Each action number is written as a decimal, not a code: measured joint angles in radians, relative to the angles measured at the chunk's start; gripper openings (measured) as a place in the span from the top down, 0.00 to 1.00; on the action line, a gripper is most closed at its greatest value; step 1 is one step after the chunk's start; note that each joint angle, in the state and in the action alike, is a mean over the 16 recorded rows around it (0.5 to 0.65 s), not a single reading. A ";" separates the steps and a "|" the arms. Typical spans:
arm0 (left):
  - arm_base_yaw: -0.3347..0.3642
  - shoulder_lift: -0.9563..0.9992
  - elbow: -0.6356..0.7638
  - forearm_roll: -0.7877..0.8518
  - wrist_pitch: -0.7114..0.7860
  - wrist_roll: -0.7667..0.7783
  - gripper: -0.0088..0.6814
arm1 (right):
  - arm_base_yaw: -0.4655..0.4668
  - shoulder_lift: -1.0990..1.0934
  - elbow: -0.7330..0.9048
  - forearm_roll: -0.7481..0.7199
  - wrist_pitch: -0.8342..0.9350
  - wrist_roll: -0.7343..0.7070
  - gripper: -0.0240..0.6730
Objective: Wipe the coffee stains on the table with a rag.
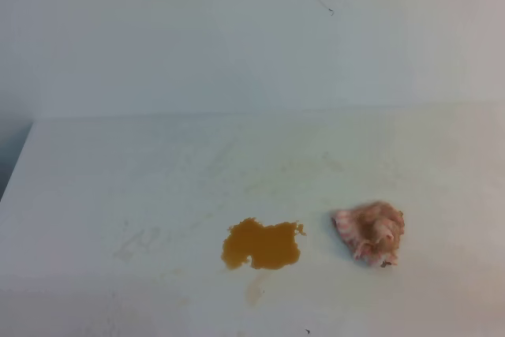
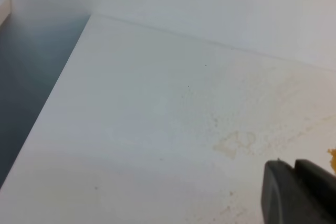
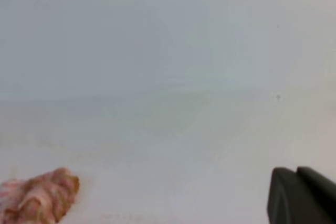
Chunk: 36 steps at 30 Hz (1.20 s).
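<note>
Rag point(image 1: 369, 232): pinkish wad, unheld, near worktop point(image 1: 118, 179) front edge, right of amber coffee stains point(image 1: 262, 245). Step: not begun. Next: right gripper point(image 3: 302, 195) grasps rag. Jaws' opening cannot be told.

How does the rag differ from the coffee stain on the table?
The rag is a pinkish, wadded lump that stands up; the stain is amber-brown, flat and liquid with ragged edges. The rag lies right of the stain, apart from it. Both are similar in size and rest on the table.
</note>
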 joint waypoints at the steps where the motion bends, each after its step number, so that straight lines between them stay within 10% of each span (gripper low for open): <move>1: 0.000 0.000 0.000 0.000 0.000 0.000 0.99 | 0.000 0.000 0.000 0.005 -0.017 0.003 0.97; 19: 0.000 -0.002 0.000 0.000 0.000 0.000 0.99 | 0.000 0.045 -0.133 0.019 -0.319 0.013 0.97; 36: 0.000 -0.004 0.000 0.000 0.000 0.000 0.99 | 0.017 0.685 -0.756 0.041 0.287 -0.048 0.97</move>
